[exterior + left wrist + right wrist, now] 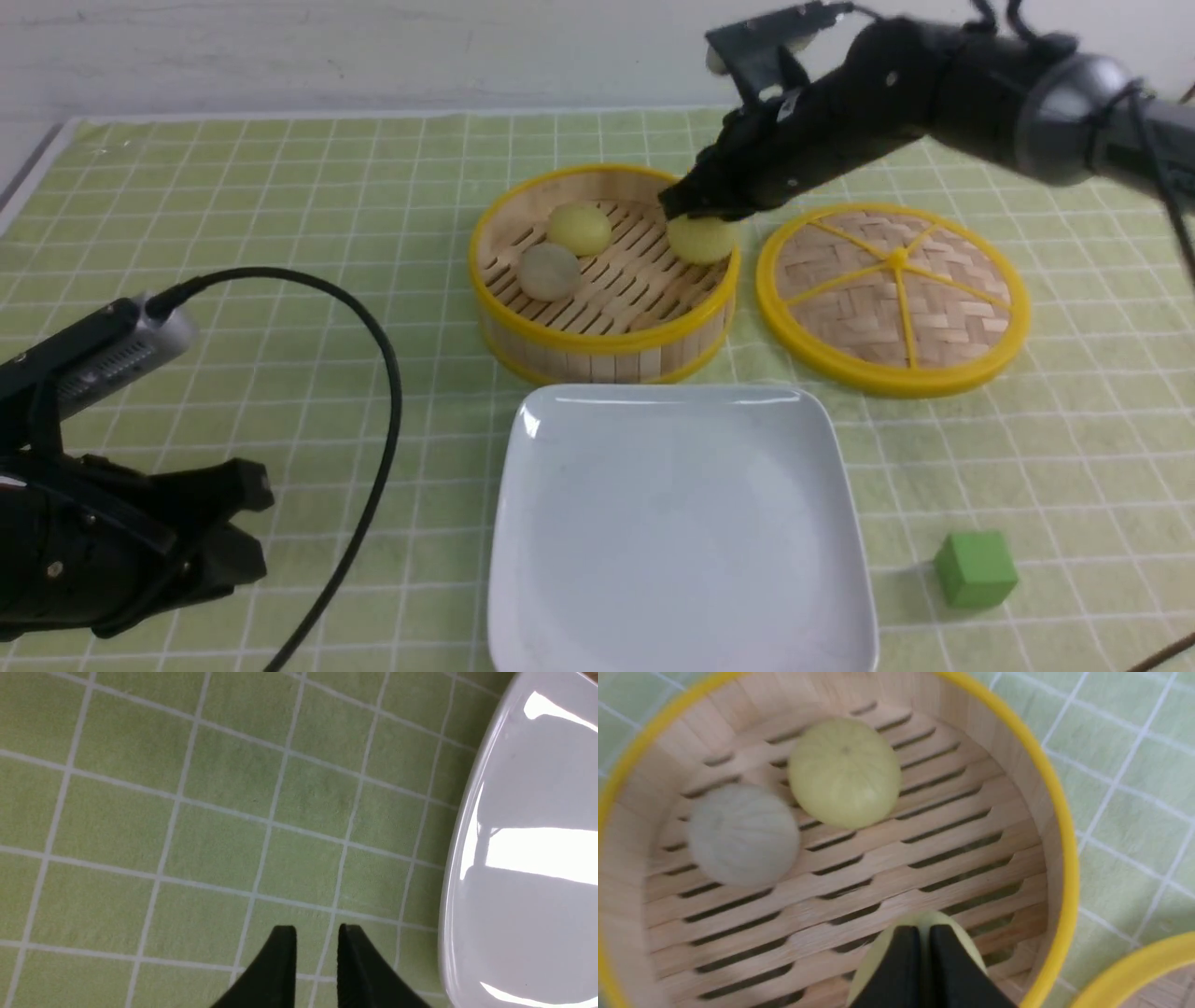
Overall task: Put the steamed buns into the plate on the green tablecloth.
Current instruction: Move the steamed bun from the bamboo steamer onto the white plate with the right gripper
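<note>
Green tablecloth (280,233), gridded with thin white lines, covers the table from edge to edge. Toward the far middle stands a round bamboo steamer basket (607,350) with a yellow rim, and all three steamed buns (579,229) sit inside it. One pale yellow bun is at the far left of the slatted floor, a greyish bun (549,271) is just beside it on the near side, and a second yellow bun (708,243) rests against the right wall. The right gripper (686,207) reaches in from the far right, with its tips down on top of that second yellow bun. In the right wrist view its fingers (906,961) are pressed together, and the bun bulges out on both sides beneath them with its top pinched between them. Just right of the basket, the woven lid (892,299) lies flat on the cloth. The plate (681,532), white and glossy, sits just in front of the basket, with a green cube (976,569) near its right edge. At the near left, the left gripper (254,525) hangs low over the cloth, left of the plate. Its fingers (280,956) are slightly apart, with a narrow strip of cloth showing between them.
</note>
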Robot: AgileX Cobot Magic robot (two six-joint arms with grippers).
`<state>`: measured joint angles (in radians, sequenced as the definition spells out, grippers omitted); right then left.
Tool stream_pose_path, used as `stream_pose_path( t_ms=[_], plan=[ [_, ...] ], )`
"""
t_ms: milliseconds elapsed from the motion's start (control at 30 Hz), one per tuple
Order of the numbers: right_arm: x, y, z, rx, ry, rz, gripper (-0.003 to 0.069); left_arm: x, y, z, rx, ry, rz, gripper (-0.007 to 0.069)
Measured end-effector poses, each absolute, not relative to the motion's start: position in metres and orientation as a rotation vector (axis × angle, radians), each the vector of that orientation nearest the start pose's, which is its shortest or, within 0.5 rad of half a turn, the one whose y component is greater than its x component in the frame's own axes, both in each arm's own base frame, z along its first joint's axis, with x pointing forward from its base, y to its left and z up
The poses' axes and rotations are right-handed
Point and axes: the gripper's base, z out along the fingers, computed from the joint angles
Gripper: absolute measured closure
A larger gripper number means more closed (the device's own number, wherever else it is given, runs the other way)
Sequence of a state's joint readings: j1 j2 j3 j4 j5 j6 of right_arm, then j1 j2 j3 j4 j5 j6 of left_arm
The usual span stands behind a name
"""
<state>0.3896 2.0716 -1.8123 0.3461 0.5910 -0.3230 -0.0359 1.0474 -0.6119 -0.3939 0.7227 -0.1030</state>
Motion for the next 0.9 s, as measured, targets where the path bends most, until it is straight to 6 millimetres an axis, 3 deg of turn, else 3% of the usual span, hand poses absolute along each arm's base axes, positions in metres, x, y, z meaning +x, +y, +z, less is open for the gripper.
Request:
stream_pose_path(
  t_ms=[33,100,167,267,333,400,433,633,767,800,833,900],
  plan=[
    [0.425,0.195,0.305,-0.618,2.243,0.415,0.0645,0.18,-0.03,0.246,-0.39,2.603,-0.49,0.046],
    [0.399,0.187,0.34,-0.672,2.266,0.435,0.0645,0.179,-0.03,0.246,-0.386,2.61,-0.486,0.0456],
    [0.373,0.18,0.361,-0.714,2.332,0.472,0.0645,0.179,-0.029,0.246,-0.381,2.612,-0.479,0.0453],
    [0.348,0.178,0.365,-0.745,2.45,0.549,0.0644,0.179,-0.029,0.246,-0.377,2.615,-0.473,0.0447],
    [0.34,0.182,0.356,-0.758,2.514,0.592,0.0643,0.179,-0.029,0.246,-0.375,2.617,-0.471,0.0446],
    [0.332,0.19,0.328,-0.769,2.595,0.628,0.064,0.178,-0.028,0.245,-0.367,2.62,-0.46,0.0444],
    [0.331,0.192,0.325,-0.774,2.602,0.629,0.0639,0.178,-0.028,0.245,-0.366,2.62,-0.457,0.0444],
    [0.329,0.209,0.234,-0.648,2.596,0.556,0.0582,0.179,-0.027,0.245,-0.359,2.616,-0.446,0.0434],
    [0.336,0.209,0.196,-0.582,2.59,0.502,0.0442,0.179,-0.027,0.245,-0.358,2.612,-0.444,0.0428],
    [0.337,0.209,0.192,-0.578,2.593,0.497,0.041,0.179,-0.027,0.246,-0.359,2.611,-0.444,0.0427],
    [0.337,0.209,0.189,-0.573,2.602,0.494,0.0323,0.179,-0.027,0.246,-0.359,2.611,-0.444,0.0426],
    [0.336,0.209,0.195,-0.597,2.621,0.504,0.0217,0.179,-0.027,0.246,-0.359,2.61,-0.443,0.0425]
  ],
)
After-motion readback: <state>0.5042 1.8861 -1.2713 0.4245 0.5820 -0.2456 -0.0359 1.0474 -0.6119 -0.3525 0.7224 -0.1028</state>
